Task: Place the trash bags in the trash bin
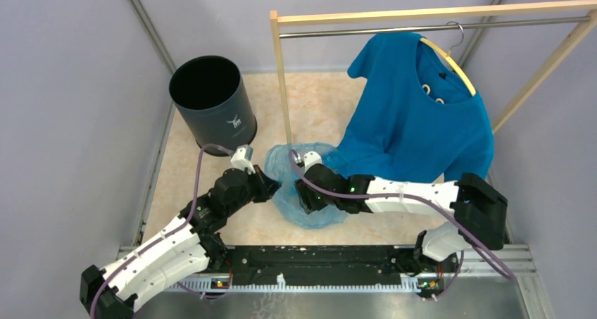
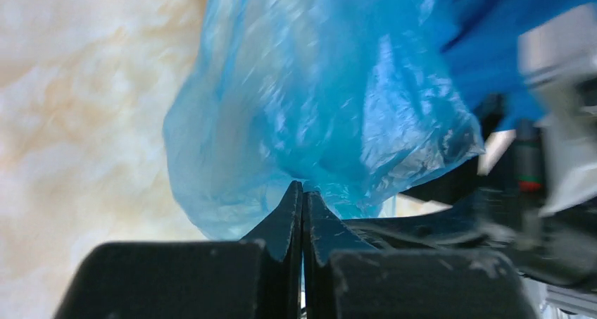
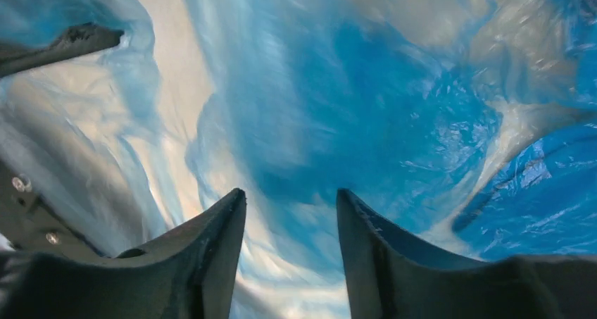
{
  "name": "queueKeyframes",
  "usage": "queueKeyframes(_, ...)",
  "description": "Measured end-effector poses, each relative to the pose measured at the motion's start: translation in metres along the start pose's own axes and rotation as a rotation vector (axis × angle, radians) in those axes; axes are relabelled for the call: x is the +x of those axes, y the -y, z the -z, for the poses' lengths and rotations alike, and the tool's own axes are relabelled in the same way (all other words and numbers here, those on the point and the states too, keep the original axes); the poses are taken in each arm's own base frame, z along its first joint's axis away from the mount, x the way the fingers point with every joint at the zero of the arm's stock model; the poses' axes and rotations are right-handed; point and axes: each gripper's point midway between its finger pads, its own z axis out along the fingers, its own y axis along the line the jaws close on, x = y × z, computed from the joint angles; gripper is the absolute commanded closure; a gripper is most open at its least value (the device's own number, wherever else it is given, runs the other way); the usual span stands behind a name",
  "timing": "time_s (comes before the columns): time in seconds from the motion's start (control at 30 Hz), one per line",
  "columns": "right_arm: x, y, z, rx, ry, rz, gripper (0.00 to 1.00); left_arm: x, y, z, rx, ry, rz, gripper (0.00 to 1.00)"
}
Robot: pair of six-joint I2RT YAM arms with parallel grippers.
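Top view: two arms, one bag (image 1: 287,201), one bin (image 1: 211,101). The left gripper (image 1: 272,186) and right gripper (image 1: 307,196) meet at the bag from opposite sides, the bag bunched between them on the beige table (image 1: 211,213). The bin stands upright beyond the left gripper and to its left, apart from it, its mouth open and its one white mark facing the arms. Beyond the right gripper and to its right hangs one blue T-shirt (image 1: 415,122) on one hanger (image 1: 450,58) from a wooden rack (image 1: 281,72); the shirt's hem reaches the bag's far edge.

Left wrist view: the left gripper (image 2: 303,191) has its two fingers pressed together, a fold of the bag (image 2: 310,101) pinched at their tips. The rest of the bag billows ahead of the tips. The right arm (image 2: 556,122) shows blurred to the right.

Right wrist view: the right gripper (image 3: 290,196) has its two fingers parted by a middling gap. The bag (image 3: 366,108) fills the view ahead of the tips, and I cannot tell whether it touches them.
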Motion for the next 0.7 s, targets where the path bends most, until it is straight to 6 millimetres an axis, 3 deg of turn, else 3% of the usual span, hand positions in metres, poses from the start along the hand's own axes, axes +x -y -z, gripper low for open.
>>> queueKeyframes(0.07, 0.013, 0.000, -0.002, -0.012, -0.041, 0.005, 0.27, 0.017, -0.020, 0.003, -0.049, -0.026, 0.021, 1.00)
queueKeyframes(0.13, 0.009, -0.002, 0.007, -0.041, -0.017, -0.002, 0.18, 0.030, -0.037, 0.006, -0.096, -0.049, 0.039, 1.00)
queueKeyframes(0.23, -0.017, -0.009, 0.039, -0.110, 0.089, -0.023, 0.12, 0.032, -0.045, 0.010, -0.123, -0.042, 0.056, 1.00)
queueKeyframes(0.27, -0.034, -0.012, 0.061, -0.148, 0.161, -0.039, 0.09, 0.029, -0.045, 0.011, -0.123, -0.028, 0.059, 1.00)
queueKeyframes(0.3, -0.038, -0.012, 0.066, -0.157, 0.179, -0.043, 0.06, 0.027, -0.045, 0.012, -0.124, -0.017, 0.060, 1.00)
queueKeyframes(0.4, -0.061, -0.005, 0.098, -0.164, 0.298, -0.079, 0.01, 0.023, -0.046, 0.013, -0.132, 0.004, 0.059, 1.00)
queueKeyframes(0.5, -0.065, 0.027, 0.107, -0.092, 0.358, -0.126, 0.01, 0.022, -0.049, 0.013, -0.147, 0.010, 0.055, 1.00)
queueKeyframes(0.6, -0.055, 0.082, 0.090, 0.041, 0.344, -0.205, 0.02, 0.023, -0.050, 0.012, -0.152, 0.009, 0.053, 1.00)
queueKeyframes(0.7, -0.031, 0.134, 0.068, 0.151, 0.273, -0.292, 0.02, 0.023, -0.050, 0.012, -0.151, 0.008, 0.053, 1.00)
